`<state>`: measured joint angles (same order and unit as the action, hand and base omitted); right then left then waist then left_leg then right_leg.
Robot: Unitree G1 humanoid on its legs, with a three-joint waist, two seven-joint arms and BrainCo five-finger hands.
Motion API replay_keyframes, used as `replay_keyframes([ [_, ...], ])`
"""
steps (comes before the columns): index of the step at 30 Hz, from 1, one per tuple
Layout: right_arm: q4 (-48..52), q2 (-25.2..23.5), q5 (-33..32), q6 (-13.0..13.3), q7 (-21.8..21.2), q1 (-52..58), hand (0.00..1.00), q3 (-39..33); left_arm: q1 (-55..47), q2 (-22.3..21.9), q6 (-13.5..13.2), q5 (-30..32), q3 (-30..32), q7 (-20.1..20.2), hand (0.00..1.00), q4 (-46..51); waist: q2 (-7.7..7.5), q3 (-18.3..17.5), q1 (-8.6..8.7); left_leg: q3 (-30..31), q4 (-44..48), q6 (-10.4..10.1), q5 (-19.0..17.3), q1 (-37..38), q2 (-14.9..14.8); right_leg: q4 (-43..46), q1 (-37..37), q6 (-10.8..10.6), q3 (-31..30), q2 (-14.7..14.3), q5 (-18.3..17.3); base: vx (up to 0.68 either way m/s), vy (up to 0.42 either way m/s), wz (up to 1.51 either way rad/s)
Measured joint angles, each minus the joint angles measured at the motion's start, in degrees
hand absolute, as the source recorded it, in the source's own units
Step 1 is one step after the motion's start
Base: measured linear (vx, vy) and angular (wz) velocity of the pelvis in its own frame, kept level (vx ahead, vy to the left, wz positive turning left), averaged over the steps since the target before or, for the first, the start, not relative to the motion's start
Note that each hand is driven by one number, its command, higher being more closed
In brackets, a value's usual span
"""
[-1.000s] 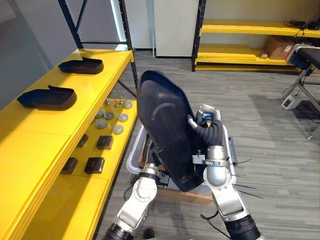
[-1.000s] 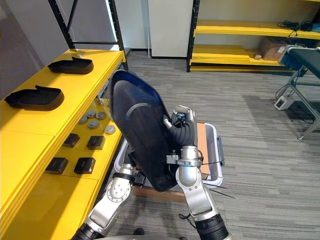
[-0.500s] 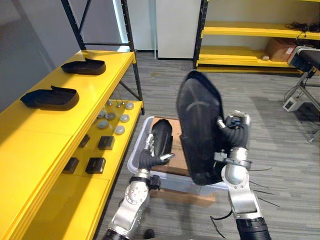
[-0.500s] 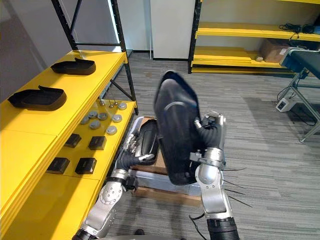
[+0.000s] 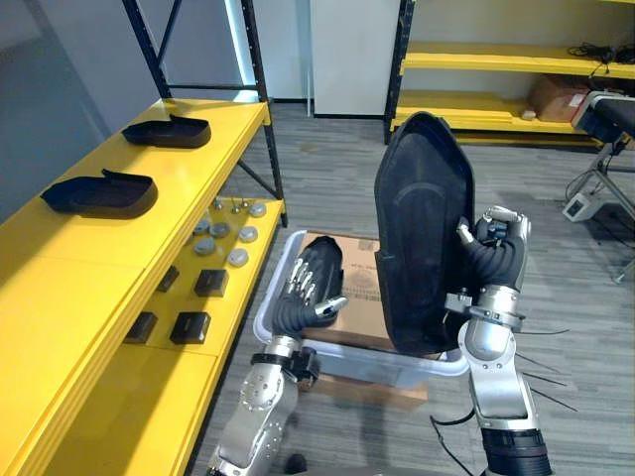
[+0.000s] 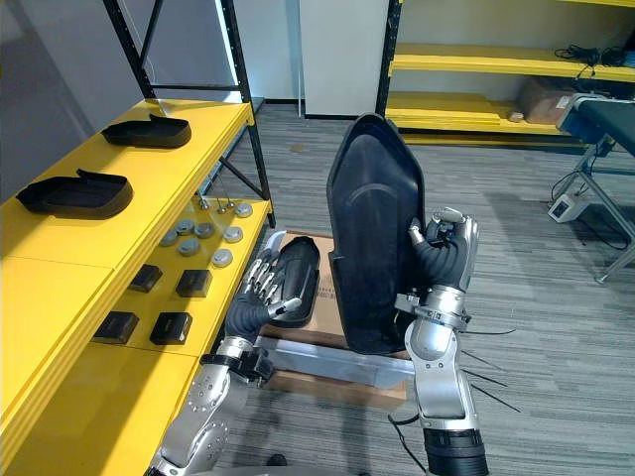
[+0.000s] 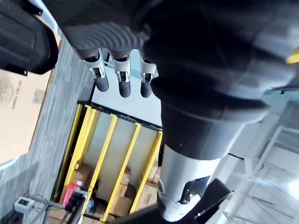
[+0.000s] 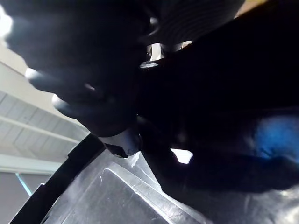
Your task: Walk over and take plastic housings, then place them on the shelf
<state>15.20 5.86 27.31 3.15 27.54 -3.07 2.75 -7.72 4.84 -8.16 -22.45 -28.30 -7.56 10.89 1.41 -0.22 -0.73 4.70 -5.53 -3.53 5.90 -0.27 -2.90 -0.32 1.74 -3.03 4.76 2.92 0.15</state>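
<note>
Housing: housing (image 5: 422, 238) stands upright in the air over the bin (image 5: 266, 315), held by the right hand (image 5: 493, 263), well apart from the shelf (image 5: 60, 268).
Right hand: clamped on the housing's right edge, thumb on the face toward the camera.
Left hand: left hand (image 5: 306, 293) holds nothing. Its fingers (image 7: 122, 86) are straight and spread over the bin's left side, beside a second housing (image 5: 324, 260) lying in the bin on cardboard (image 5: 357, 293).
Shelf: top level on the robot's left. 2 housings (image 5: 97, 193) lie on it, with bare yellow nearer the robot.
Step (judgement): carry the housing to the shelf and set it down.
Method (judgement): lift the lower end clear of the bin rim before turning left. Bring the left hand under the lower end, since a 1-hand edge grip on a tall shell likely lets it swing. Lay it flat on the bare stretch, apart from the 2 housings. Let go only once it rests.
Hidden: the right fingers are behind the housing. The right wrist view is too dark to read the grip depth. The housing covers the bin's right part. I cannot tell whether the left hand touches the second housing.
</note>
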Motion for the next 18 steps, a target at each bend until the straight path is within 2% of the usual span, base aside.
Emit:
replay_keyframes([
  [5, 0.0, -1.35, 0.06, 0.17, -0.06, 0.0, 1.0, 1.76, 0.01, 0.0, 0.02, 0.91, -2.19, 0.02, 0.0, -0.01, 0.0, 0.0, 0.0, -0.01, -0.01, 0.0, 0.0, 0.0, 0.0, 0.0, 0.0, 0.0, -0.01, 0.0, 0.0, 0.0, 0.0, 0.0],
  [18, -0.4, -2.01, -0.88, 0.69, -1.96, -0.03, 1.0, 7.58, 0.61, 0.04, 0.4, 8.39, -4.91, 0.05, 0.0, -3.95, -0.01, -0.01, -0.01, -0.05, 0.0, 0.01, 0.01, 0.02, 0.0, 0.0, -0.01, 0.01, -0.02, 0.0, 0.01, 0.0, 0.0, 0.0],
])
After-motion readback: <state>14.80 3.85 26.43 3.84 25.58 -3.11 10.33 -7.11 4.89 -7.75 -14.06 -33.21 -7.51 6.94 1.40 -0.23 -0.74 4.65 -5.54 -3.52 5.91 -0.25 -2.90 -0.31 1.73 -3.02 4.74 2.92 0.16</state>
